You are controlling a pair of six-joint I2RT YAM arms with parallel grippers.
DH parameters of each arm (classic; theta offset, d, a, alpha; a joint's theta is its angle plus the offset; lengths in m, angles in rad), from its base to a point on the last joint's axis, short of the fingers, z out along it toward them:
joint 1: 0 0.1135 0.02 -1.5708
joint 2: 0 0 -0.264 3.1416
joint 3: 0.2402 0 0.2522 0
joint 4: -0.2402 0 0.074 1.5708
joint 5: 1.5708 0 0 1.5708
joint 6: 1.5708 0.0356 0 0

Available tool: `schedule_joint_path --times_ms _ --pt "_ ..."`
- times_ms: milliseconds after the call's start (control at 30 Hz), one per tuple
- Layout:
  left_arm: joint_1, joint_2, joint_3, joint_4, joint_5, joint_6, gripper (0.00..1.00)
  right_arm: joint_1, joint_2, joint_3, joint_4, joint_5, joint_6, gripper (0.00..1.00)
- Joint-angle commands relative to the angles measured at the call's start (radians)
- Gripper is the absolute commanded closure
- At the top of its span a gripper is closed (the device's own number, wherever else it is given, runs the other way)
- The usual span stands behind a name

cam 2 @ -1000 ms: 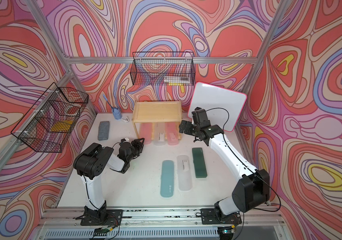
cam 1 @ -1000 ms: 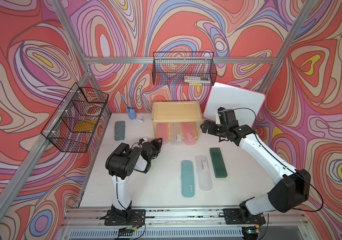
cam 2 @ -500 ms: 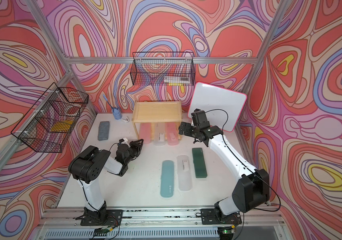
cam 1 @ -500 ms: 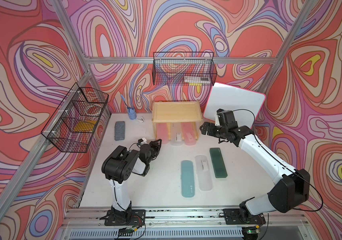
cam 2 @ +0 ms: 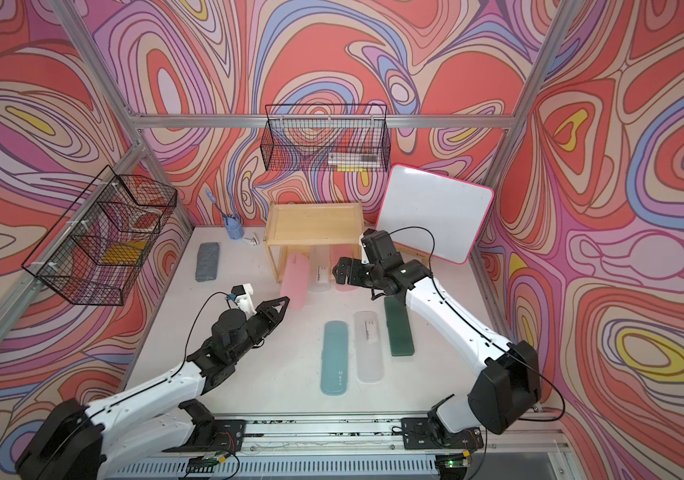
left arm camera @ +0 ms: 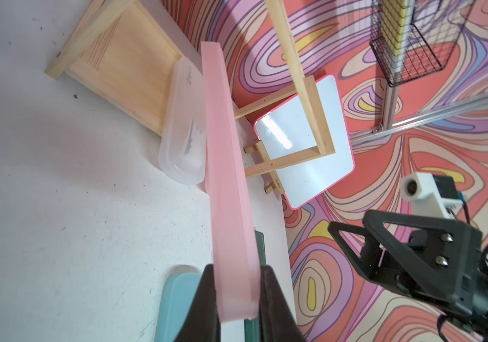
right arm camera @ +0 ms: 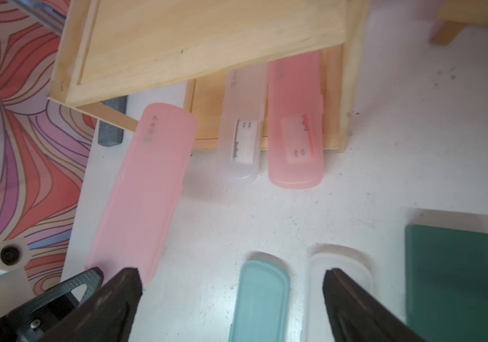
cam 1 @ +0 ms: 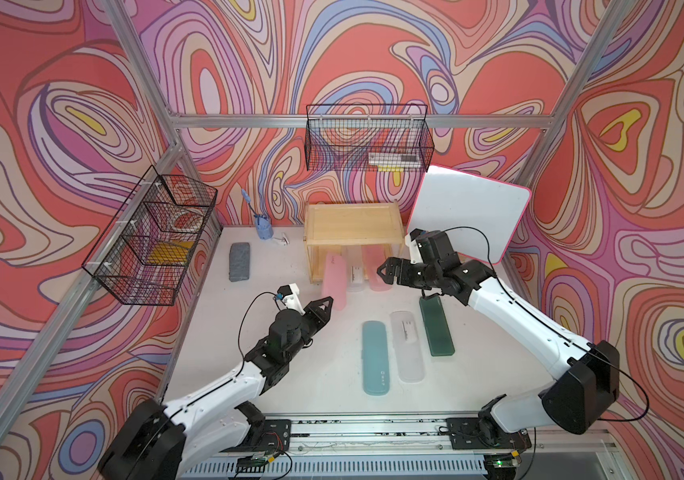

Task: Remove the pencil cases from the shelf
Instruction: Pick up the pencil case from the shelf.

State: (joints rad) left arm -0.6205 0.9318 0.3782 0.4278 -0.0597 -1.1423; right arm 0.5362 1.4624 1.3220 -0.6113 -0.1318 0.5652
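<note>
held pink case (cam 1: pixel 334 282): left claw (cam 1: pixel 325 305) is clamped on its near end. Case is held roughly flat and runs from the claw to the shelf's front-left corner. Can't tell if the far end touches the shelf.
shelf (cam 1: pixel 348 222): back centre of the desk (cam 1: pixel 323 374), top tier bare.
lower tier: shelf clear case (cam 1: pixel 355 272) and second pink case (cam 1: pixel 375 270) lie side by side. Back halves sit under the top tier, near ends overhang the front edge.
right claw (cam 1: pixel 386 276): jaws wide apart, empty, hovering just in front of the second pink case's near end.
off shelf: teal case (cam 1: pixel 374 357), desk clear case (cam 1: pixel 406 351) and dark green case (cam 1: pixel 436 326) lie flat in a row with narrow gaps. The green one is set further back, its far end under the right wrist.
room: bare desk between the held case and the teal case, and from the left claw to the grey block (cam 1: pixel 239 262). Whiteboard (cam 1: pixel 469 220) leans just right of the shelf, close behind the right arm.
writing: right wrist view shows dark printed characters and a round mark near the held pink case's (right arm camera: pixel 145 192) far end, not safely readable. Dark green case (right arm camera: pixel 456 284) has raised lettering along one edge, also unreadable. White cards show inside both shelf cases. Teal case has small white print in both top views, too small to read.
view diff: only the left wrist view shows the held case (left arm camera: pixel 228 192) edge-on between both fingers (left arm camera: pixel 204 302). The printing shows only in the right wrist view.
</note>
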Motion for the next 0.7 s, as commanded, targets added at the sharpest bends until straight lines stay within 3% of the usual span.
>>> schedule_joint_path --times_ms 0,100,267,667 --pt "-0.006 -0.148 0.019 -0.338 -0.115 0.163 1.00 0.052 0.043 -0.025 0.083 -0.078 0.093 0.02" --pt "-0.011 -0.225 0.034 -0.433 -0.124 0.221 1.00 0.101 0.092 -0.031 0.188 -0.144 0.155 0.02" --pt "-0.021 -0.261 0.016 -0.446 -0.109 0.255 0.99 0.169 0.204 0.013 0.329 -0.235 0.225 0.02" --pt "-0.059 -0.295 0.012 -0.455 -0.147 0.285 1.00 0.234 0.461 0.162 0.442 -0.282 0.330 0.02"
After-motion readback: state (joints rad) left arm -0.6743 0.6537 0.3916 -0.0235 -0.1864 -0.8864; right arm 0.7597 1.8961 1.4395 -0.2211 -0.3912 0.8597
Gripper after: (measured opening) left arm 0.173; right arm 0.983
